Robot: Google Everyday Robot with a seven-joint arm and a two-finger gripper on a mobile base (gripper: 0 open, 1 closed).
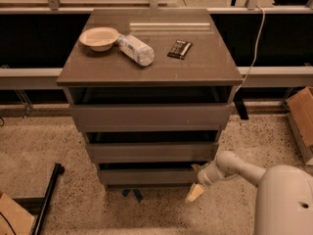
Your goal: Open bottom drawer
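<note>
The bottom drawer (146, 176) is the lowest and narrowest of three grey-brown drawer fronts on the cabinet, with a thin dark gap above it. My gripper (195, 180) is at the right end of that front, reaching in from the lower right on the white arm (234, 168). It is open: one pale fingertip (194, 193) hangs below the front's lower edge, and the other sits near its top edge. The middle drawer (151, 152) and top drawer (151, 116) stand out further above it.
On the cabinet top (195, 67) lie a shallow bowl (99, 37), a plastic bottle on its side (137, 49) and a dark snack bar (180, 49). A cardboard box (302, 116) stands at the right, a black bar (46, 199) lies on the floor at the left.
</note>
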